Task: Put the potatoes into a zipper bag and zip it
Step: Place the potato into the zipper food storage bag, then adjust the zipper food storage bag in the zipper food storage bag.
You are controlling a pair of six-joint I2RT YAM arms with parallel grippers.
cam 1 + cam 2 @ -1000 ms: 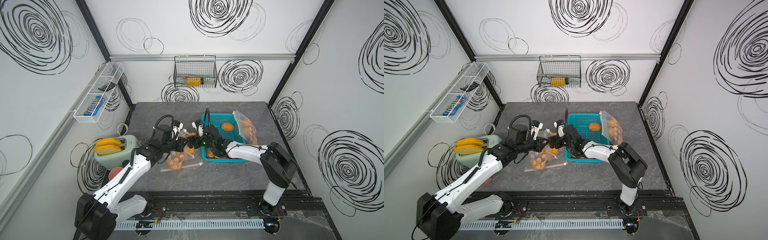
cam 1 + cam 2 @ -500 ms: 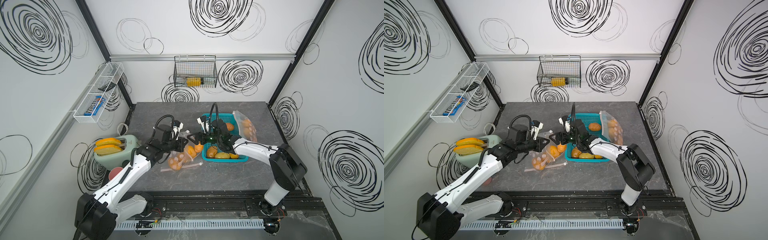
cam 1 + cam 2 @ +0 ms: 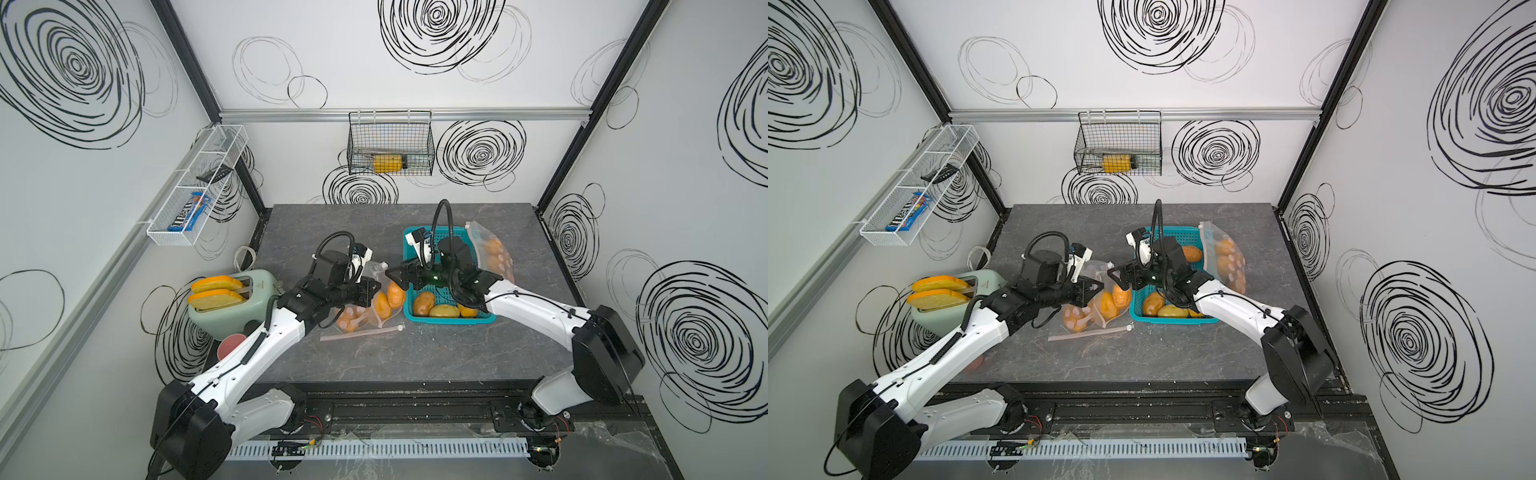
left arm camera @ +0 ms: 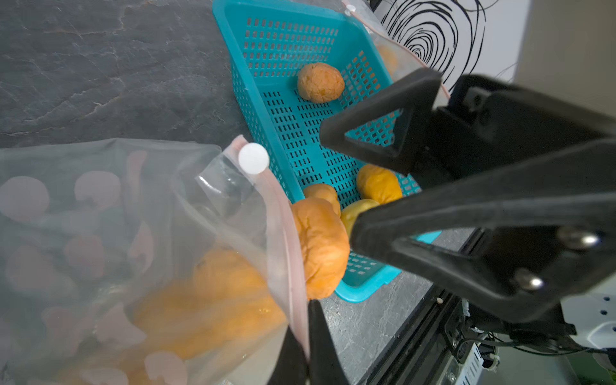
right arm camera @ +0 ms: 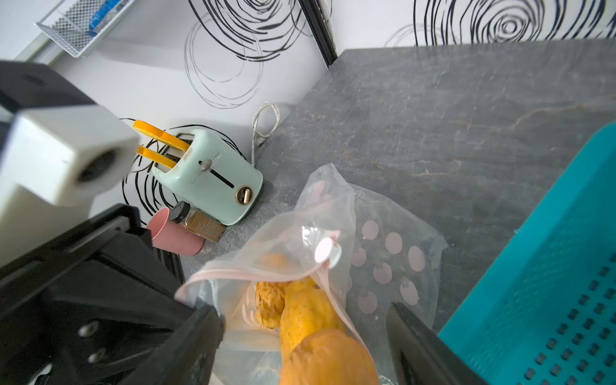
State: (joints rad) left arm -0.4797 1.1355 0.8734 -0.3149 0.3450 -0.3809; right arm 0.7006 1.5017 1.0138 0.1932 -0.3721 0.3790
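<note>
My left gripper clamps the zipper bag by its rim. At its mouth a potato sits loose between my right gripper's wide-spread jaws. Other potatoes lie right, inside the teal basket.

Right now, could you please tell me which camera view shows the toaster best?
The right wrist view: the toaster is close and sharp, lever and knob visible. Both top views show it small, from above, toast sticking out. The left wrist view misses it.
</note>
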